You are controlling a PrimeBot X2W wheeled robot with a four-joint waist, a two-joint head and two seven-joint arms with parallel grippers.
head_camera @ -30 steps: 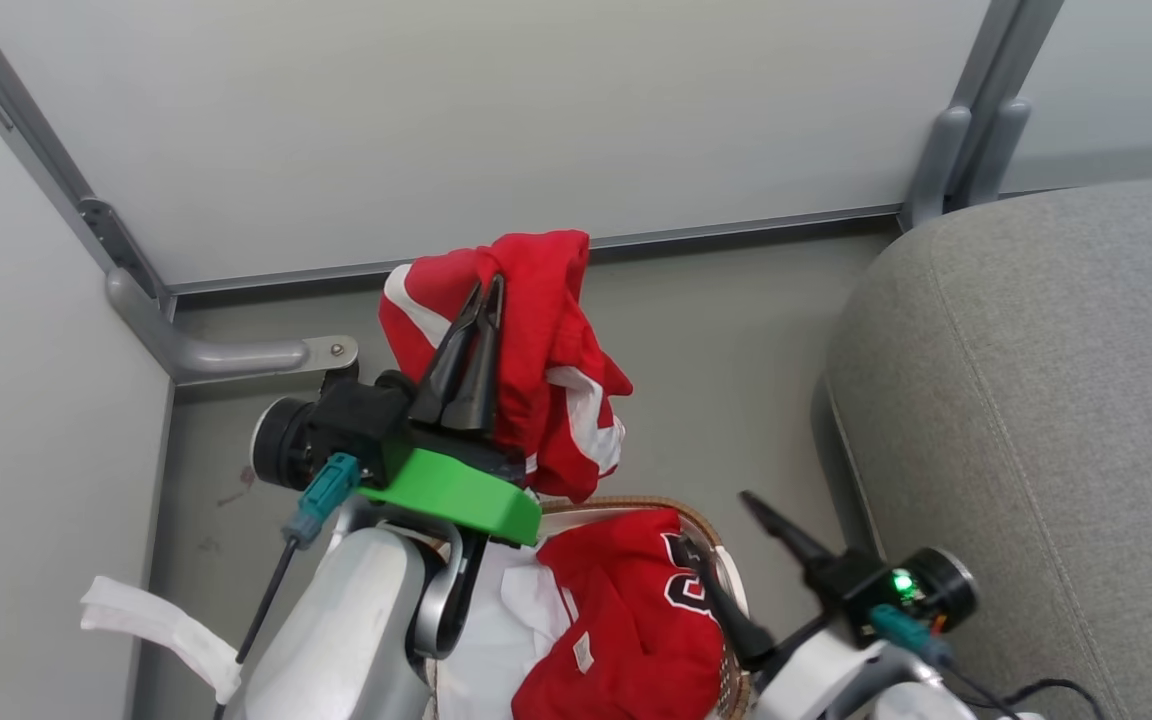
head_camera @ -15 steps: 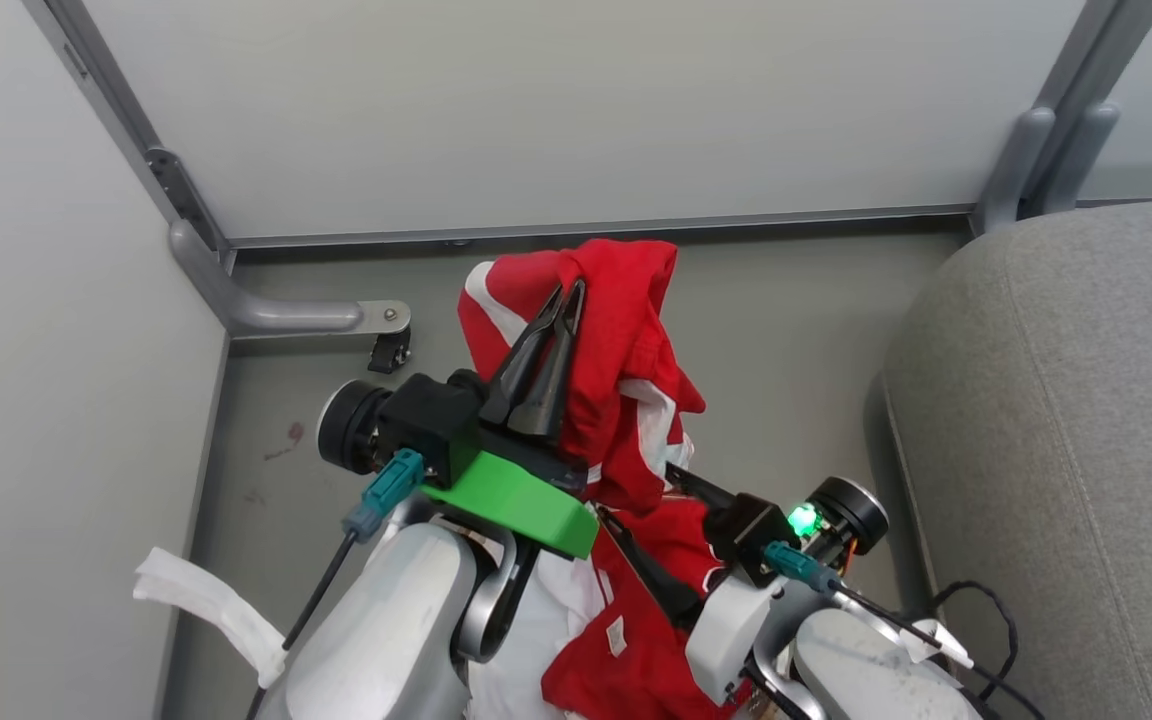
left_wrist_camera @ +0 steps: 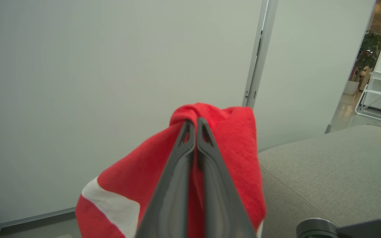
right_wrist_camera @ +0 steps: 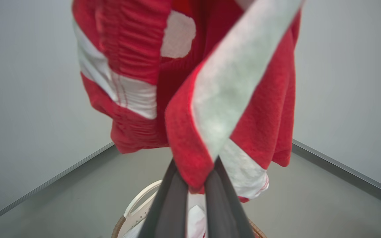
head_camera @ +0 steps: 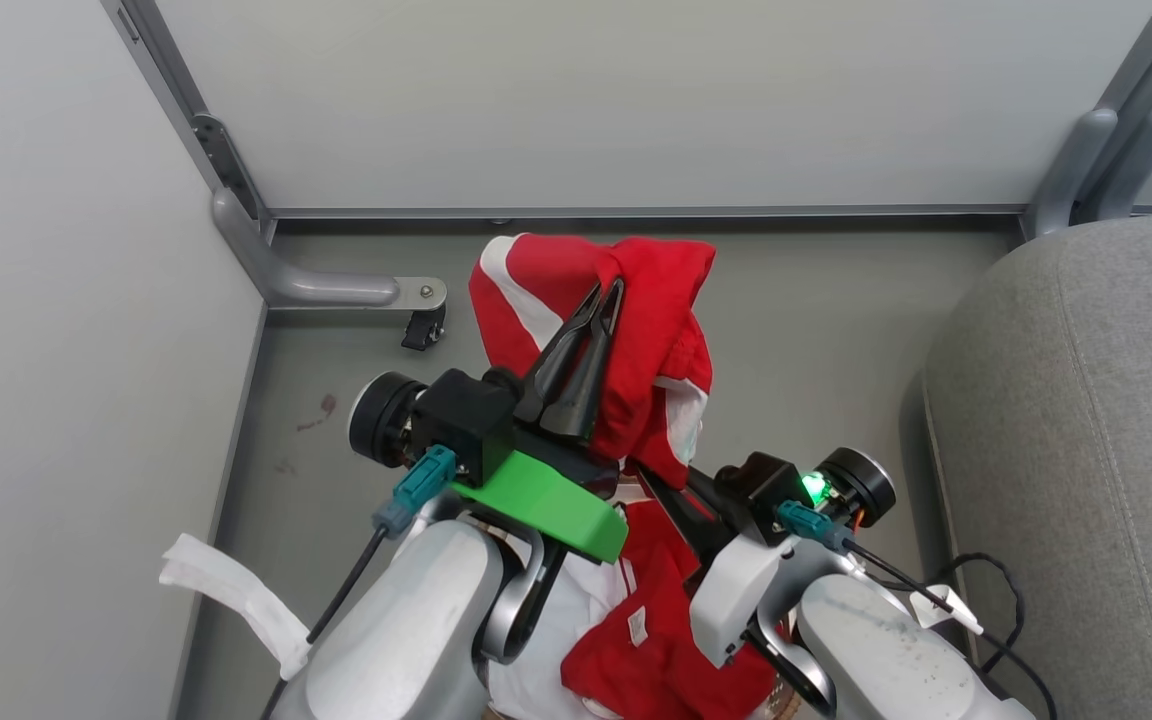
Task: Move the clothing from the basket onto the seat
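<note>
My left gripper (head_camera: pixel 609 292) is shut on the top of the red garment with the white stripe (head_camera: pixel 651 350), holding it up over the floor; the left wrist view shows the garment (left_wrist_camera: pixel 233 145) draped over the closed fingertips. My right gripper (head_camera: pixel 671 497) reaches in below it, and its fingers (right_wrist_camera: pixel 174 198) pinch the garment's lower hanging edge (right_wrist_camera: pixel 193 172). The red jersey (head_camera: pixel 651 650) lies in the basket (right_wrist_camera: pixel 134 206) under my arms, with its number hidden. The grey seat (head_camera: pixel 1086 450) stands to the right.
Pale partition walls close off the back and left, with a metal foot and caster (head_camera: pixel 423 328) on the floor. A white tape tag hangs on my left arm's cable at the lower left. A black cable (head_camera: pixel 986 600) trails beside the seat.
The camera view has shifted. My right gripper moved across to the hanging garment and closed on its lower edge. The left gripper keeps holding the garment aloft.
</note>
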